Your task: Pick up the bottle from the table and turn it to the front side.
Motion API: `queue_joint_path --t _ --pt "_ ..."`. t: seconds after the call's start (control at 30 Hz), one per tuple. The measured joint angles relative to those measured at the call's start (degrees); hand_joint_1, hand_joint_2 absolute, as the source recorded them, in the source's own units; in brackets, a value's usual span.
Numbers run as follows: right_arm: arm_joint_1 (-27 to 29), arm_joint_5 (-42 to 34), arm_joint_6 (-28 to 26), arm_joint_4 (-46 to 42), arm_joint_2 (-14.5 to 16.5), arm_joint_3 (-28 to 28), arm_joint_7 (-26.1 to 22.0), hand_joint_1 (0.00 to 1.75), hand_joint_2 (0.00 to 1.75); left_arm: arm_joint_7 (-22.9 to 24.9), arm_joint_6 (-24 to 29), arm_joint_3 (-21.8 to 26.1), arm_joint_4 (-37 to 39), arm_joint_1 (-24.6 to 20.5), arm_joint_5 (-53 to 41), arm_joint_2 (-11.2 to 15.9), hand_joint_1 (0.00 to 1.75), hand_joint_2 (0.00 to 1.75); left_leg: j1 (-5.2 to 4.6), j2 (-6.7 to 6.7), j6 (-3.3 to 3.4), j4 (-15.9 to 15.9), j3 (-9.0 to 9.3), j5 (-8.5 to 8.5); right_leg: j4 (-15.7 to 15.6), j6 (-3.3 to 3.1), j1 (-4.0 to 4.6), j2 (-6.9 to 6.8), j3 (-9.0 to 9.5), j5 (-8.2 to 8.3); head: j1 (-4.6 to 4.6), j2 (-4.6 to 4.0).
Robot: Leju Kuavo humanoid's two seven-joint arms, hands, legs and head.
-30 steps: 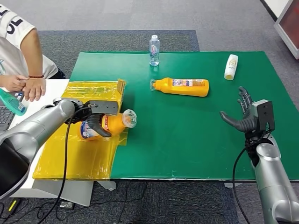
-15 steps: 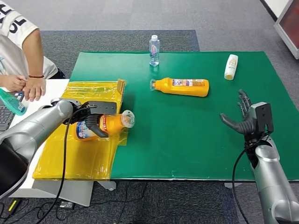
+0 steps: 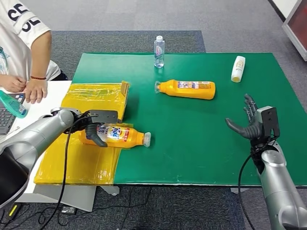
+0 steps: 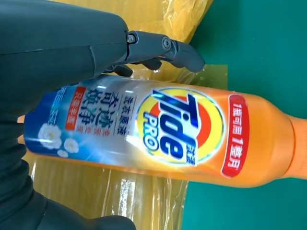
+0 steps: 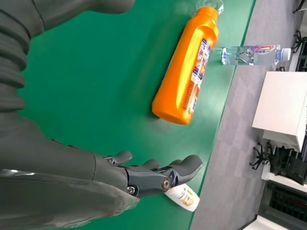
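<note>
a second ago the orange detergent bottle (image 3: 117,136) in the left hand (image 3: 95,128) was tilted with its clear cap (image 3: 147,139) toward the camera and the label mostly turned away; now it lies across the middle of the yellow plastic sheet (image 3: 87,160), cap at 3 o'clock out over the green mat (image 3: 203,143), and the blue and orange tide label faces up. the left wrist view shows that label full on, so the turn to the front side looks done or nearly so, with release the likely step left. the left hand still wraps the bottle's base, thumb on one side and dark fingers (image 4: 163,48) on the other. the right hand (image 3: 249,122) hovers at 3 o'clock of the mat, fingers spread wide, holding nothing.

the bottle is smooth glossy plastic, flattened and tapering to a narrow neck; the sheet beneath is crinkled, shiny film that may slip. a second orange bottle (image 3: 188,89) lies at 12 o'clock of the mat.
</note>
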Motion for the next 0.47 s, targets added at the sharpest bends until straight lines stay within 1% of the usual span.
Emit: queue_joint_path --t 0.1,0.13,0.2,0.37,0.43,0.47 --pt "0.25 -0.01 -0.39 -0.01 -0.02 -0.02 -0.04 0.0 1.75 -0.81 2.28 -0.05 0.0 0.42 -0.12 0.03 0.0 1.75 0.0 0.0 0.0 0.0 0.01 0.0 0.0 0.0 0.0 0.0 -0.01 0.0 0.0 0.0" --pt "0.44 -0.02 -0.61 -0.05 -0.02 -0.03 0.03 0.0 1.75 -1.17 3.78 -0.05 0.0 0.61 -0.16 0.01 0.0 1.75 0.0 0.0 0.0 0.0 0.01 0.0 0.0 0.0 0.0 0.0 -0.01 0.0 0.0 0.0" --pt "1.31 -0.08 -1.18 -0.55 -0.03 -0.18 0.44 0.0 1.75 -2.03 8.7 0.16 -0.01 1.24 -0.21 -0.17 0.0 1.75 0.0 0.0 0.0 0.0 0.02 0.0 -0.01 0.0 0.0 -0.01 -0.01 0.0 0.0 0.0" --pt "6.83 -0.04 -3.01 -5.32 -0.05 -1.84 2.93 0.0 1.75 -3.64 25.3 2.22 -1.16 4.62 -2.01 -1.32 0.0 1.75 -0.01 -0.01 0.07 0.0 0.01 -0.06 -0.02 0.05 -0.02 -0.04 0.0 -0.05 0.0 0.0" --pt "10.27 0.29 -3.65 -8.61 -0.05 -3.24 4.24 0.0 1.75 -2.02 35.17 3.58 -3.03 7.0 -6.07 -1.96 0.0 1.75 -0.03 -0.11 0.14 0.0 0.02 -0.12 -0.03 0.12 -0.05 -0.17 0.05 -0.14 -0.01 0.0" --pt "11.19 0.39 -3.86 -9.46 -0.04 -3.61 4.59 0.0 1.75 -1.39 37.99 3.91 -3.58 7.65 -7.37 -2.13 0.0 1.75 -0.04 -0.14 0.16 0.0 0.03 -0.14 -0.04 0.14 -0.07 -0.21 0.07 -0.17 -0.01 0.0"
